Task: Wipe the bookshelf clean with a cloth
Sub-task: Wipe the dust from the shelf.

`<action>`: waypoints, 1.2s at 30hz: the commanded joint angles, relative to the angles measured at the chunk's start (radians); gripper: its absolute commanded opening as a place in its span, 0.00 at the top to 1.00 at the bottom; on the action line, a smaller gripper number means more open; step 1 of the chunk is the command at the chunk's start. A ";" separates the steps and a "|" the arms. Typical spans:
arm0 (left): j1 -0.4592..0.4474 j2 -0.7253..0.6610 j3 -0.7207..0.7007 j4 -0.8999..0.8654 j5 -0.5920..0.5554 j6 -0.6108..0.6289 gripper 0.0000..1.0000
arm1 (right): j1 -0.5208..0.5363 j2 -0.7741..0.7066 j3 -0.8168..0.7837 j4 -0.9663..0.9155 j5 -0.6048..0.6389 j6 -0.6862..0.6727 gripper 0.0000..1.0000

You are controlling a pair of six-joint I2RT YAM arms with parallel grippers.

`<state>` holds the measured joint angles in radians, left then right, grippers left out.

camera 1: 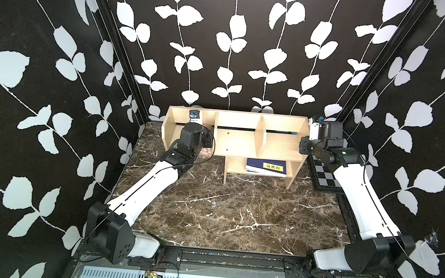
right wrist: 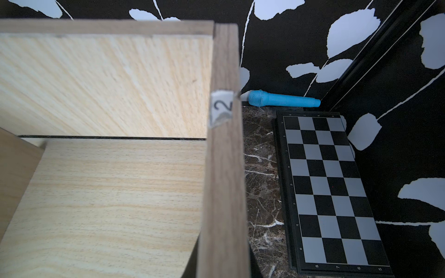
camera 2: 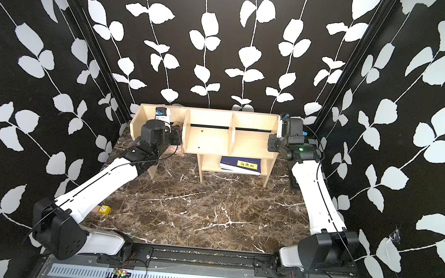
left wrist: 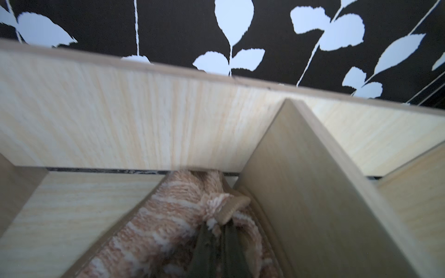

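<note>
Bookshelf at rear of worktop. Cloth in left compartment, bunched against divider, touching back panel. Left jaws clamped on cloth. Right jaws by end panel; whether clamped on it unreadable. Press cloth flat, draw it out from corner, keep clear of divider.

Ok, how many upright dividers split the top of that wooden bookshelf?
2. The left divider stands right beside the cloth; the right divider separates the middle and right compartments. None looks hidden.
</note>
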<state>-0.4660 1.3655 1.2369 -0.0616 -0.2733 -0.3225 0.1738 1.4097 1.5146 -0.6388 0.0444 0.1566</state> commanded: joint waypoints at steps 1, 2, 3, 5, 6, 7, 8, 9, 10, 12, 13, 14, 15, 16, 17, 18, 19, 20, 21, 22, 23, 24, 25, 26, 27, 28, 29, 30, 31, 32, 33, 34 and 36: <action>0.047 -0.013 0.078 -0.027 -0.109 0.022 1.00 | 0.006 -0.021 -0.016 0.080 -0.067 0.052 1.00; 0.061 -0.015 0.093 -0.056 -0.153 0.018 1.00 | 0.007 -0.025 -0.020 0.082 -0.067 0.053 1.00; 0.074 -0.016 0.108 -0.092 -0.181 0.009 1.00 | 0.007 -0.027 -0.022 0.083 -0.069 0.052 1.00; 0.103 -0.020 0.113 -0.129 -0.196 -0.006 1.00 | 0.006 -0.031 -0.026 0.089 -0.076 0.054 1.00; 0.110 -0.025 0.104 -0.139 -0.206 -0.007 1.00 | 0.007 -0.033 -0.027 0.090 -0.078 0.054 1.00; 0.113 -0.029 0.093 -0.143 -0.214 -0.004 1.00 | 0.006 -0.035 -0.027 0.092 -0.079 0.055 1.00; 0.113 -0.034 0.080 -0.151 -0.223 -0.004 1.00 | 0.007 -0.036 -0.029 0.095 -0.080 0.056 1.00; 0.112 -0.039 0.062 -0.156 -0.228 -0.011 1.00 | 0.006 -0.037 -0.030 0.096 -0.081 0.059 1.00; 0.113 -0.044 0.044 -0.159 -0.223 -0.018 1.00 | 0.006 -0.038 -0.031 0.096 -0.082 0.058 1.00; 0.113 -0.063 -0.012 -0.159 -0.182 -0.044 1.00 | 0.006 -0.041 -0.035 0.096 -0.083 0.058 1.00; 0.113 -0.070 -0.036 -0.153 -0.163 -0.057 1.00 | 0.007 -0.044 -0.040 0.097 -0.083 0.058 1.00; 0.113 -0.077 -0.060 -0.148 -0.137 -0.069 1.00 | 0.006 -0.047 -0.043 0.097 -0.082 0.058 1.00; 0.113 -0.082 -0.080 -0.143 -0.113 -0.076 1.00 | 0.006 -0.047 -0.046 0.099 -0.081 0.060 1.00; 0.112 -0.084 -0.096 -0.136 -0.095 -0.081 1.00 | 0.006 -0.050 -0.049 0.100 -0.082 0.062 1.00; 0.112 -0.085 -0.109 -0.135 -0.076 -0.091 1.00 | 0.006 -0.053 -0.052 0.101 -0.084 0.063 1.00; 0.113 -0.082 -0.118 -0.131 -0.059 -0.100 1.00 | 0.007 -0.056 -0.053 0.102 -0.086 0.064 1.00; 0.112 -0.078 -0.122 -0.129 -0.037 -0.106 1.00 | 0.006 -0.058 -0.054 0.102 -0.087 0.066 1.00; 0.110 -0.073 -0.124 -0.125 -0.013 -0.111 1.00 | 0.006 -0.060 -0.056 0.103 -0.088 0.068 1.00; 0.109 -0.066 -0.124 -0.114 0.019 -0.115 1.00 | 0.007 -0.060 -0.056 0.103 -0.087 0.069 1.00; 0.105 -0.059 -0.127 -0.096 0.045 -0.115 1.00 | 0.007 -0.058 -0.055 0.103 -0.087 0.069 1.00; 0.094 -0.053 -0.126 -0.082 0.051 -0.111 1.00 | 0.006 -0.051 -0.051 0.103 -0.087 0.066 1.00; 0.083 -0.047 -0.121 -0.072 0.051 -0.106 1.00 | 0.006 -0.041 -0.045 0.101 -0.084 0.063 1.00; 0.074 -0.040 -0.115 -0.064 0.053 -0.098 1.00 | 0.006 -0.030 -0.035 0.100 -0.078 0.056 1.00; 0.068 -0.030 -0.106 -0.058 0.055 -0.097 1.00 | 0.007 -0.014 -0.024 0.102 -0.075 0.049 1.00; 0.066 -0.021 -0.097 -0.055 0.061 -0.101 1.00 | 0.007 0.000 -0.009 0.106 -0.080 0.041 1.00; 0.066 -0.010 -0.088 -0.053 0.066 -0.107 1.00 | 0.007 0.016 0.008 0.109 -0.082 0.036 1.00; 0.064 0.001 -0.078 -0.050 0.071 -0.112 1.00 | 0.006 0.029 0.025 0.113 -0.083 0.032 1.00; 0.063 0.010 -0.073 -0.045 0.075 -0.115 1.00 | 0.006 0.042 0.041 0.115 -0.081 0.025 1.00; 0.062 0.021 -0.068 -0.034 0.082 -0.115 1.00 | 0.006 0.054 0.059 0.113 -0.071 0.021 1.00; 0.061 0.030 -0.064 -0.025 0.089 -0.117 1.00 | 0.007 0.064 0.079 0.105 -0.057 0.015 1.00; 0.059 0.040 -0.060 -0.014 0.100 -0.119 1.00 | 0.007 0.074 0.096 0.096 -0.044 0.011 1.00; 0.058 0.051 -0.056 0.001 0.120 -0.118 1.00 | 0.007 0.083 0.109 0.086 -0.027 0.010 1.00; 0.056 0.073 -0.040 0.033 0.167 -0.107 1.00 | 0.006 0.092 0.125 0.069 0.014 0.014 1.00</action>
<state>-0.3988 1.4117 1.1770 -0.0589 -0.1940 -0.4297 0.1699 1.4944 1.5898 -0.6209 0.0372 0.1307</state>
